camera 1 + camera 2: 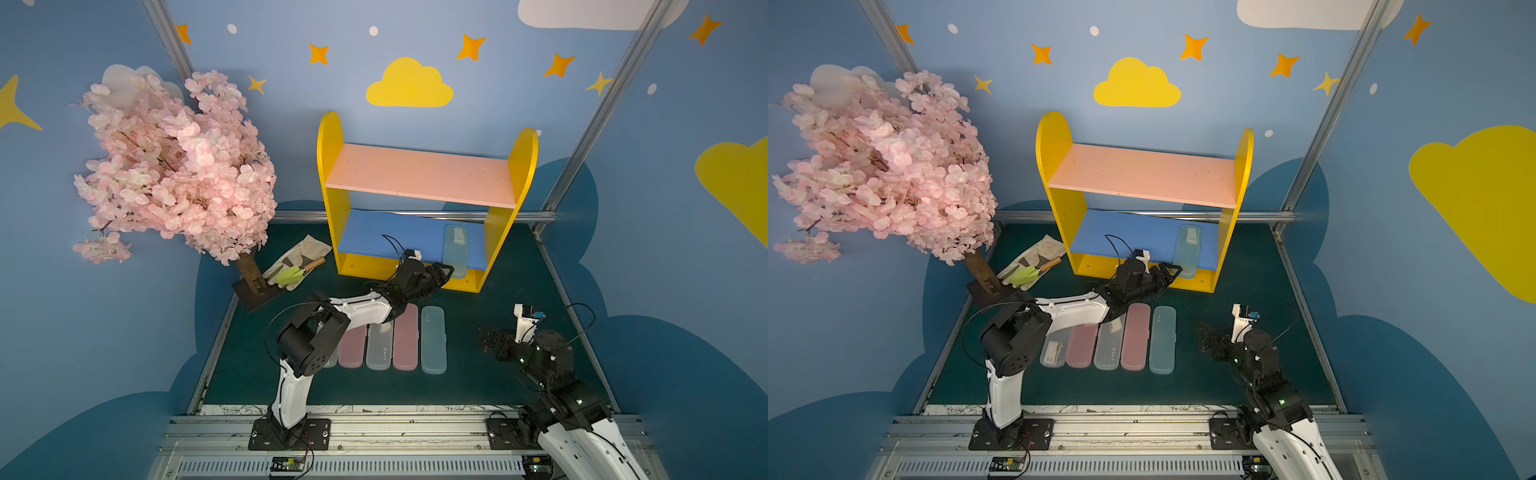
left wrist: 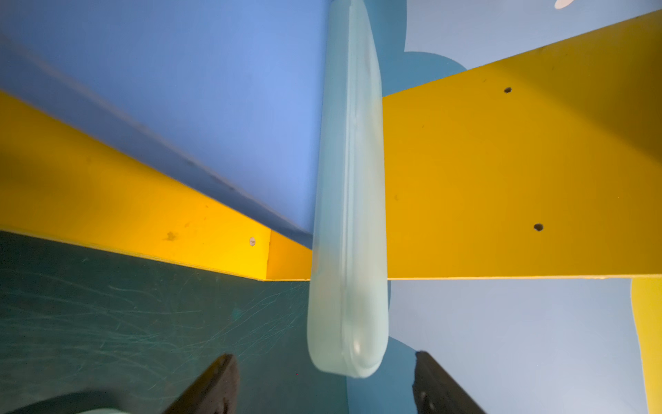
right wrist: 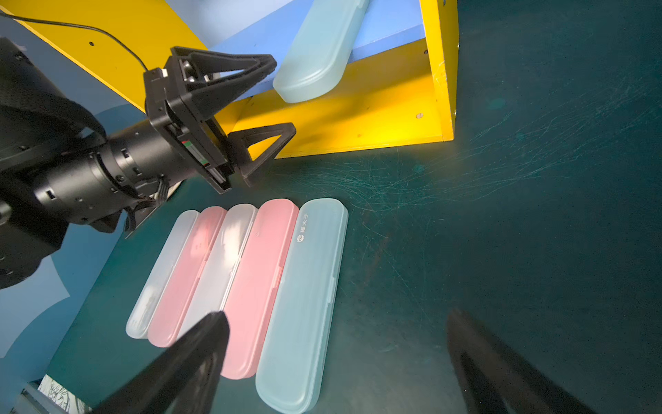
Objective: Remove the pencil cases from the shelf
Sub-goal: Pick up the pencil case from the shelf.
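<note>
The shelf (image 1: 419, 176) (image 1: 1142, 174) stands at the back of the mat, its pink upper board bare. One pale blue pencil case (image 1: 456, 245) (image 1: 1188, 245) (image 2: 349, 215) (image 3: 318, 53) lies on the blue lower board by the right side panel, with its front end overhanging the edge. My left gripper (image 1: 446, 272) (image 2: 324, 358) (image 3: 284, 95) is at that overhanging end, open, with a gap between each finger and the case. Several more pencil cases (image 1: 405, 336) (image 3: 250, 286), white, pink and pale blue, lie side by side on the mat. My right gripper (image 1: 484, 332) (image 3: 336, 314) hovers open and empty to the right of that row.
A pink blossom tree (image 1: 174, 166) on a dark base stands at the left. A glove with a green trowel (image 1: 297, 266) lies beside the shelf's left panel. The arm bases sit on a metal rail (image 1: 374, 428) along the front. Blue walls close in the mat.
</note>
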